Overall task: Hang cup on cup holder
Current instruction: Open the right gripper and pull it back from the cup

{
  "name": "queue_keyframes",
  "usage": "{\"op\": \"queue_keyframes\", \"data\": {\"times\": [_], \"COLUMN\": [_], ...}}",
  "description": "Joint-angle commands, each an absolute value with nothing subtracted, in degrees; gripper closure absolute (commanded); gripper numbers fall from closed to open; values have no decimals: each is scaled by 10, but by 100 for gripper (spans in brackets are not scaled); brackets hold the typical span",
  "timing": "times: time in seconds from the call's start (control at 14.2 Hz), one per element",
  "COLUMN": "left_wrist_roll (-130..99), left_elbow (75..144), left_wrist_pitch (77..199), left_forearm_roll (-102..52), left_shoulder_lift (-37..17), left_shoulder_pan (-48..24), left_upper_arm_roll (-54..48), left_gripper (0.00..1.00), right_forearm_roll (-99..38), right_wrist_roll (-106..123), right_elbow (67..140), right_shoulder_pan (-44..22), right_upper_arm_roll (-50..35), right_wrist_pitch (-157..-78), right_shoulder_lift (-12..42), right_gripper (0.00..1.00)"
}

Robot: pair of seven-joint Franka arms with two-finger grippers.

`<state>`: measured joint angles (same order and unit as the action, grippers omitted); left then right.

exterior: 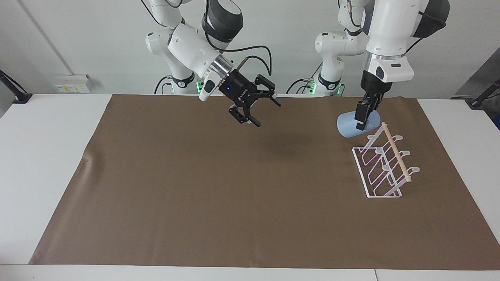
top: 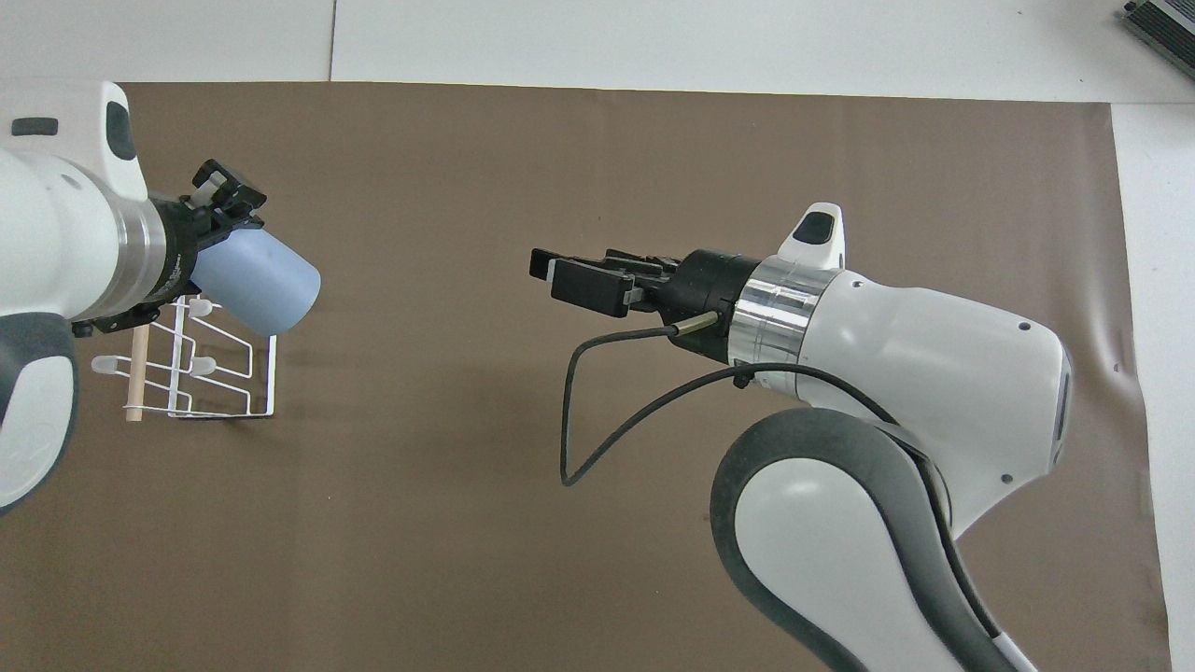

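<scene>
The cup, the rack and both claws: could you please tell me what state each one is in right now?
Cup: held in the air, tilted, mouth down, beside the rack's top; not on a prong.
Rack: standing on the brown mat, prongs bare.
Left claw: shut on the cup.
Right claw: open, holding nothing, over the mat.

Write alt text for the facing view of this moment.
The left gripper holds the light blue cup, mouth tilted downward, in the air beside the top end of the white wire cup holder. The right gripper hangs open and empty over the middle of the brown mat.
</scene>
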<state>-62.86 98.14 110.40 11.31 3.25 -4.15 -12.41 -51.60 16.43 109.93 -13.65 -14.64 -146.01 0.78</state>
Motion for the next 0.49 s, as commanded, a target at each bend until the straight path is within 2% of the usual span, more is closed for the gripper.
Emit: {"op": "queue_keyframes", "data": {"times": [0.0,0.28,0.42], "left_wrist_roll": [-624,-595,-593], "left_elbow": [1005,1068,1084], "left_wrist_pitch": [1187,1293,1318], "left_forearm_roll": [155,188,211], "left_shoulder_lift": [30,28,19], "left_shoulder_pan": [-19,28,39], "left_upper_arm_roll": [-117,-117,-117], "left_gripper": [100,100,100], "right_forearm_roll": [-357,-228,-106], "right_wrist_roll": [205,265,283], "right_elbow": [1091,1078,1077], "right_shoulder_pan": [-93,-58,-38], "right_upper_arm_roll": [-150,-149,-149], "right_wrist_pitch": [-1402,-1332,-1298], "right_shoulder_lift": [11,11,11], "right_gripper": [0,0,0]}}
